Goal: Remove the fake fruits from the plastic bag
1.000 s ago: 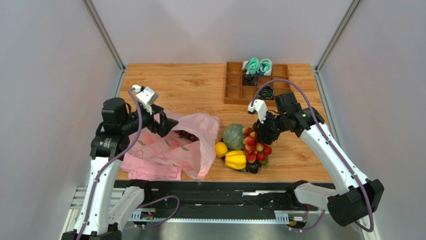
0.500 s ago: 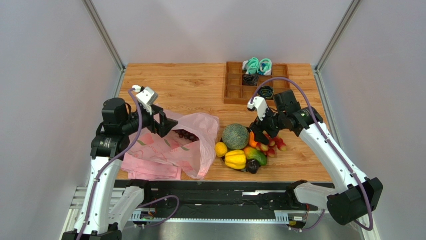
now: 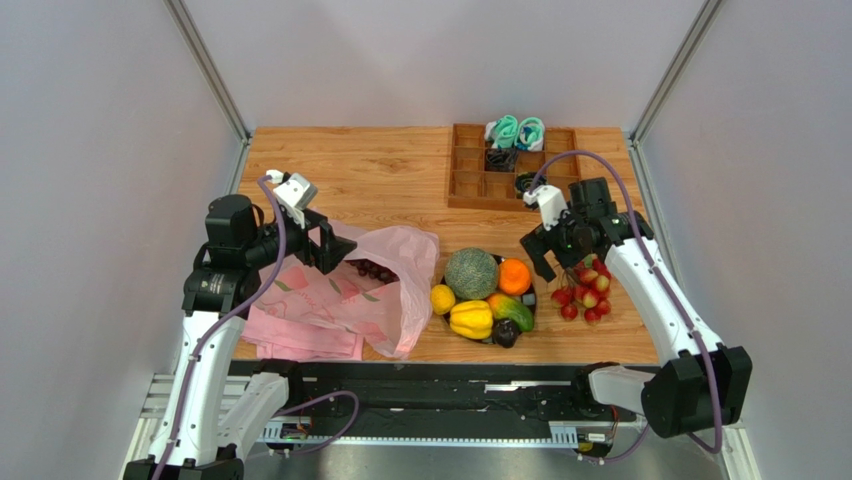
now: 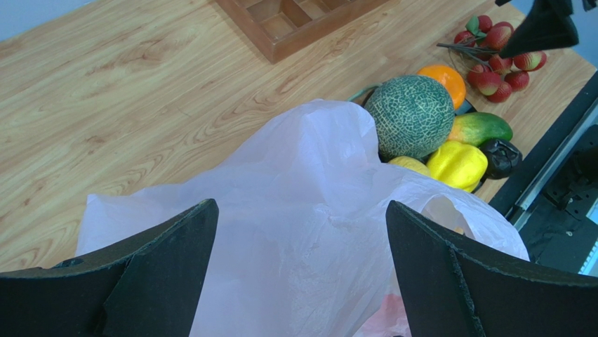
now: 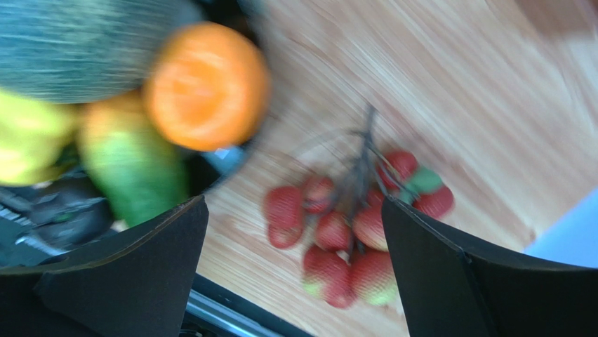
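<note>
The pink plastic bag (image 3: 395, 290) lies at the left, with dark grapes (image 3: 374, 269) showing in its mouth. My left gripper (image 3: 331, 248) hovers open just above the bag (image 4: 302, 225), holding nothing. Right of the bag sit the melon (image 3: 471, 273), orange (image 3: 514, 276), lemon (image 3: 442, 299) and yellow lobed piece (image 3: 471, 319). A bunch of red berries (image 3: 583, 293) lies on the wood further right. My right gripper (image 3: 560, 262) hangs open over the berries (image 5: 351, 228), clear of them.
A wooden tray (image 3: 470, 186) with teal and black items stands at the back. Part of the pink bag (image 3: 300, 338) lies folded. A green fruit (image 3: 516, 313) and a dark piece (image 3: 506, 333) sit in the pile. The table's right edge is close to the berries.
My right gripper carried the berries from the fruit pile to the right, opened, and left them on the wood. The orange now shows. The left arm has not moved.
</note>
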Controlling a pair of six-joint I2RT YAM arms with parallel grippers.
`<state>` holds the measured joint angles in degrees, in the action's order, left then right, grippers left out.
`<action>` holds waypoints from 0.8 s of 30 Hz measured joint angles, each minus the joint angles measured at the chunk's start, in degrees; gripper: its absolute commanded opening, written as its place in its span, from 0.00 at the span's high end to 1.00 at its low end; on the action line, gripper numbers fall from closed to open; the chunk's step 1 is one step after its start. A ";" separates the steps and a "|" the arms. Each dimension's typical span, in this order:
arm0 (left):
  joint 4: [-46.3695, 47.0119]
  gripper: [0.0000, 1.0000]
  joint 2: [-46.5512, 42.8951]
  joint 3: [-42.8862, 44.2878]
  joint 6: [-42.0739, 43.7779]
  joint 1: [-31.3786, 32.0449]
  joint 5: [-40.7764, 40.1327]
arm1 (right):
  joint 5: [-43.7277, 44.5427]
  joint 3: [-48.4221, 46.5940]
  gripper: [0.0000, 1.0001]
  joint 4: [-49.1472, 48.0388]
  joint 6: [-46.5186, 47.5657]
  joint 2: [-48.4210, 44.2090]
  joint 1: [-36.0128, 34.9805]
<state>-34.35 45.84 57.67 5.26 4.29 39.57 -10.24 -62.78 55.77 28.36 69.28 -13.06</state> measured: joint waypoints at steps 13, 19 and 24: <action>0.24 0.02 0.46 0.00 0.00 0.00 0.00 | 7.37 4.11 0.49 -2.62 6.58 18.18 10.56; 0.28 0.02 0.94 0.00 -0.02 0.00 0.00 | 9.22 5.77 1.00 -5.11 11.08 21.44 10.51; 0.28 0.02 1.60 0.00 -0.04 0.00 0.04 | 9.27 5.73 1.00 -4.79 12.76 20.26 10.51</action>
<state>-34.06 47.44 57.67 5.21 4.29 39.62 -0.97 -57.06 50.98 41.12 89.54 -2.55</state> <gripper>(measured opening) 0.982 0.015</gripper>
